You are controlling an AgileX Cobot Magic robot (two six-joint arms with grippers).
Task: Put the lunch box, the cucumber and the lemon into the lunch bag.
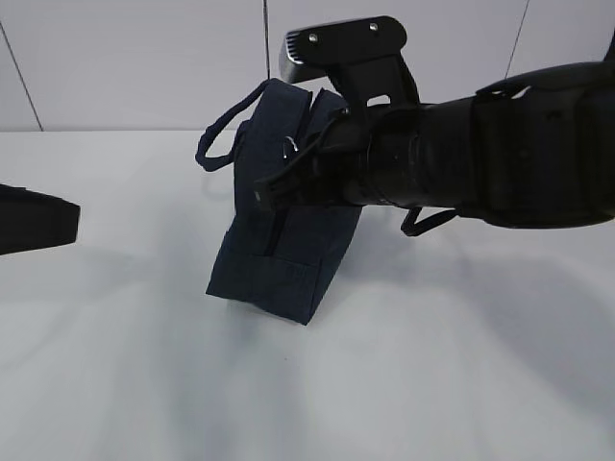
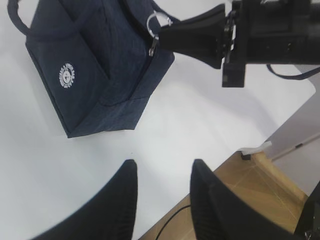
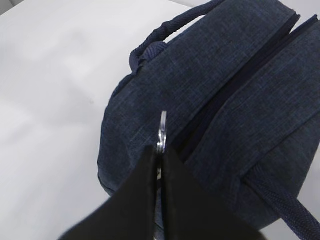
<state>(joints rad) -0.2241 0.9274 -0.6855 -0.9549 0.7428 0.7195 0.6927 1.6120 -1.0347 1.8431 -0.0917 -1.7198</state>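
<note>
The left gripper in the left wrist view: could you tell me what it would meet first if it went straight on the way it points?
The left gripper, fingers apart and empty, points over bare white table. Straight on, it would likely meet the lunch bag near its lower corner, though depth is unclear.

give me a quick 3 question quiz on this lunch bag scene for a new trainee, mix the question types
1. True or false: the right gripper is shut on the silver ring pull of the lunch bag.
2. Multiple choice: how does the left gripper stand? A) clamped on a handle B) open, holding nothing, above the white table C) inside the bag
3. Fill in: in the exterior view the bag does not sit flat; it is ____ .

Key: 1 true. 2 B. 3 tilted, with one bottom edge lifted off the table.
</note>
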